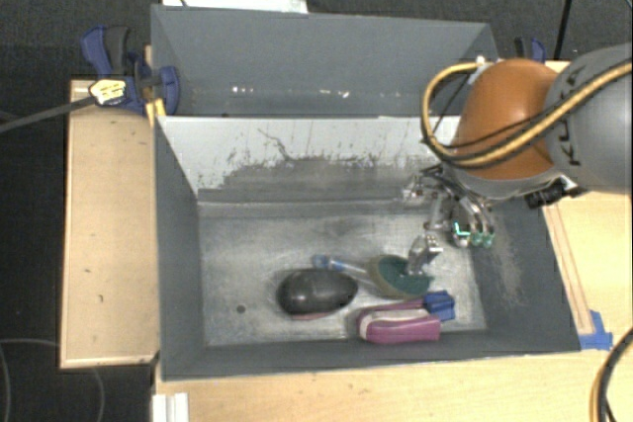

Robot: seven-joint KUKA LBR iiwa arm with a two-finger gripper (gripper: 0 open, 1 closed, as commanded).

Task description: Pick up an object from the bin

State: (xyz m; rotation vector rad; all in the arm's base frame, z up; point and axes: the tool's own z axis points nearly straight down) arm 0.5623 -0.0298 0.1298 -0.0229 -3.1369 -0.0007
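Note:
My gripper (427,252) reaches down into the right part of the bin, its fingertips just above a small dark green rounded piece (398,278) on the bin floor. A thin blue stick (339,265) lies just left of that piece. In front of the gripper lies a purple and white oblong thing (398,324) with a blue end (440,304). A black oval lump (315,293) rests further left.
All the loose things sit in a cluster on the bin's front middle-to-right floor. The orange cover and cables of the arm hang over the bin's right wall.

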